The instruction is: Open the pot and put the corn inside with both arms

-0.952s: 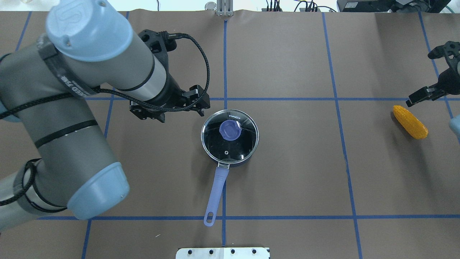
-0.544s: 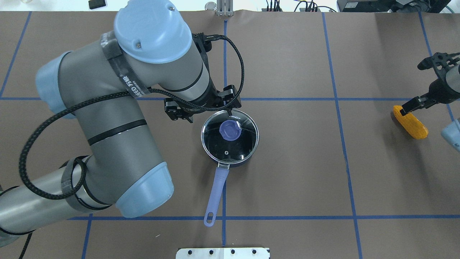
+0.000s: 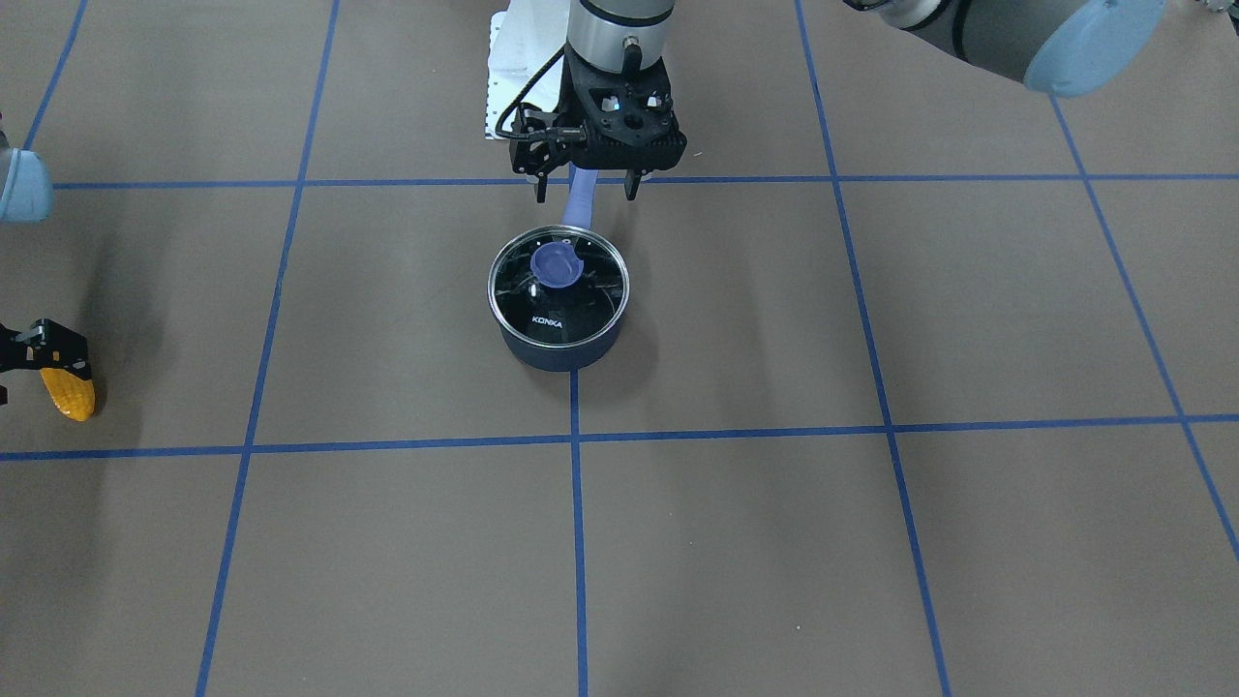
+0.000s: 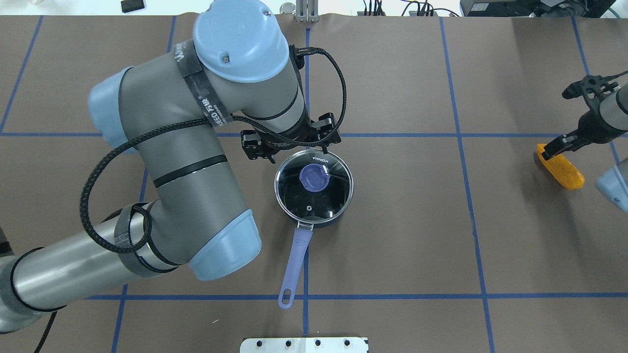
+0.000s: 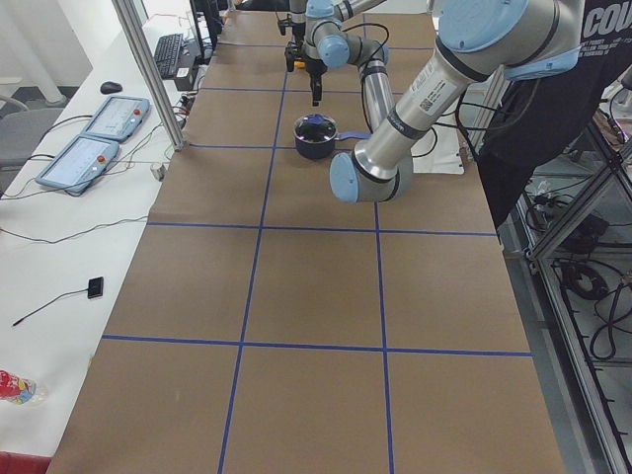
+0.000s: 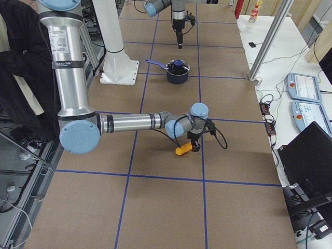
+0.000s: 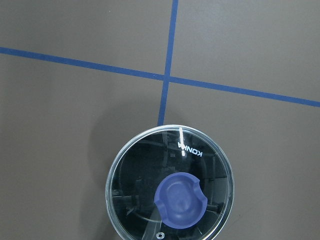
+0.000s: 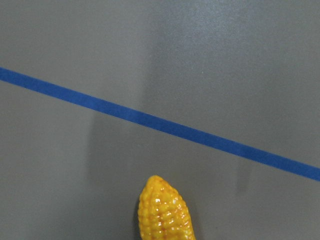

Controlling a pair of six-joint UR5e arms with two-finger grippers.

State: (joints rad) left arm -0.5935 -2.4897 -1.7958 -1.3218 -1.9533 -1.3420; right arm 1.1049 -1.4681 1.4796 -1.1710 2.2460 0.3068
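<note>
My left gripper (image 3: 585,191) hangs, jaws apart, over the rim of the lidded pot (image 3: 559,355); my right gripper (image 4: 552,151) hovers at the corn (image 4: 565,173), and I cannot tell its grip.

lidded navy pot (image 4: 314,189) upright, corn (image 4: 563,171) lying apart

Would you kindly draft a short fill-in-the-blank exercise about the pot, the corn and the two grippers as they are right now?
1. The glass lid sits ____ the pot.
2. The word printed on the lid is ____.
3. The left gripper hovers by the pot with its jaws ____.
4. The corn, by the right gripper, lies on the ____, not in the pot.

Missing words: on; KONKA; open; table.
</note>
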